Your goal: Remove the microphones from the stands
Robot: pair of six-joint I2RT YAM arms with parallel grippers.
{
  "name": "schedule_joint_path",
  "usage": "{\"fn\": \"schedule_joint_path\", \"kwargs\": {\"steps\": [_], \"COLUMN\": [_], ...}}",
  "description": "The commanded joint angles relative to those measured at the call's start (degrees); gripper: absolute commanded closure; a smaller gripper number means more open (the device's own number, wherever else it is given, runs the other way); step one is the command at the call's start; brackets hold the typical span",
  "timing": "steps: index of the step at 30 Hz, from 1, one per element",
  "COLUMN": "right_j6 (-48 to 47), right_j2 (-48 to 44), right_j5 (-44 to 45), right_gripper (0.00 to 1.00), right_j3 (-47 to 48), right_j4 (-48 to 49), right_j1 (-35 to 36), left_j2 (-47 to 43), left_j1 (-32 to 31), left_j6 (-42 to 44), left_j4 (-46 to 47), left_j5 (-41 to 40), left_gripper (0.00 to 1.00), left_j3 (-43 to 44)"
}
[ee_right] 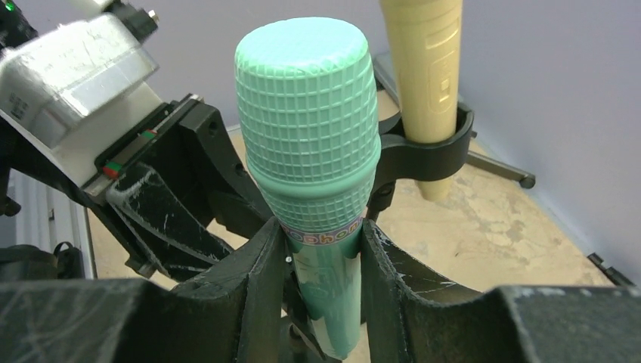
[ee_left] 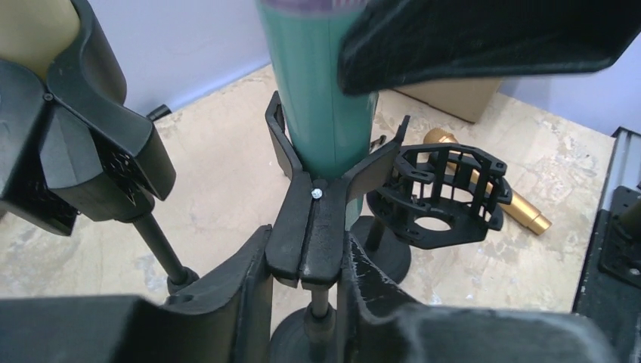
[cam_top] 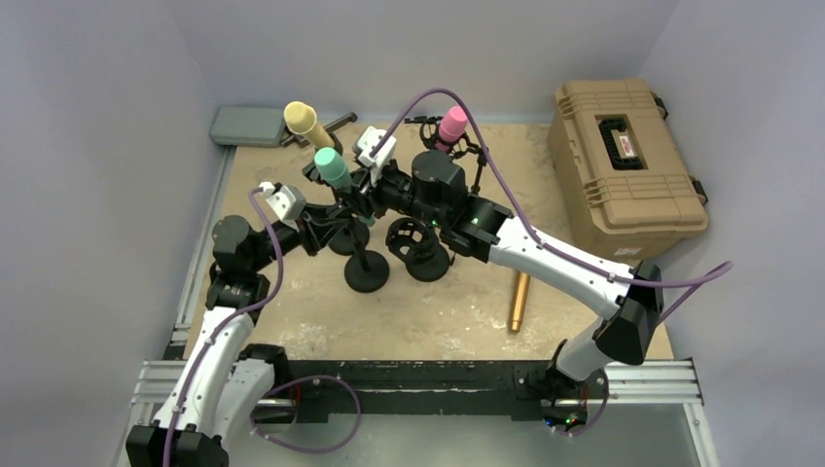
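Left wrist, tool: the left tool (ee_left: 308, 261) is clamping together on the black clip (ee_left: 306, 219), one finger pressing each side of its stem.
Left wrist, microphone: the green microphone (ee_left: 321, 91) is sitting upright in that clip, its handle wedged between the two prongs, at the top of the stand (ee_left: 320, 308).
Left wrist, surroundings: an empty cradle (ee_left: 446, 189) is standing just behind on the bench (ee_left: 219, 174), and a gold microphone (ee_left: 525, 213) is lying beyond it.
Right wrist, tool: the right tool (ee_right: 323, 261) is closing on the green microphone's handle just under the mesh head, a finger touching each side.
Right wrist, surroundings: a yellow microphone (ee_right: 423, 60) is standing in its own clip close behind.
Top, layout: both arms are meeting at the green microphone near the middle of the bench, the left one lower on the stand, the right one higher on the handle.
Top, surroundings: a pink microphone (cam_top: 452, 125) is standing farther back, and a tan case (cam_top: 623, 161) is lying well apart to the right.
Step in hand: the grasp appears complete, with the stand braced and the microphone gripped but not yet lifted out.
Next move: the right tool is probably needing a straight pull up along the handle's axis while the left tool is letting go of the clip. A tilted pull is risking a jam in the prongs or a knock against the yellow microphone.
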Motion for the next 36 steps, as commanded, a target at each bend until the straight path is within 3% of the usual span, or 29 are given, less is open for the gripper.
{"fn": "schedule_joint_path", "kwargs": {"steps": [1, 2, 16, 22, 25, 30, 36], "right_j6": [3.0, 3.4, 8.6, 9.0, 9.7, 12.9, 18.0], "right_j2": [0.3, 0.3, -4.4, -3.5, -5.9, -16.8, -34.1], "right_j5": [1.7, 2.4, 12.1, 19.9, 23.5, 27.1, 31.3], "right_gripper": [1.00, 1.00, 1.00, 1.00, 1.00, 1.00, 1.00], "right_j3": [1.0, 0.7, 2.8, 14.9, 16.5, 7.5, -8.3], "right_j4": [-1.6, -0.9, 8.1, -0.5, -4.6, -10.3, -21.0], "right_j1": [0.7, 0.7, 0.7, 0.7, 0.7, 0.7, 0.7], "left_j2": [-1.5, -1.7, 0.2, 0.6, 0.6, 0.8, -0.5], "left_j1": [0.1, 0.0, -1.1, -1.6, -1.8, -1.8, -1.8], "left_j6": [4.7, 5.3, 7.4, 7.4, 7.4, 6.4, 4.2], "left_j4": [-3.0, -4.2, -10.8, -12.8, -13.7, -15.0, -16.3], "left_j5": [0.7, 0.5, 1.1, 0.5, -0.6, -4.6, -6.5], "left_gripper": [0.96, 1.00, 1.00, 1.00, 1.00, 0.60, 0.39], "left_j3": [1.8, 2.1, 4.5, 5.4, 5.8, 6.7, 7.7]}}
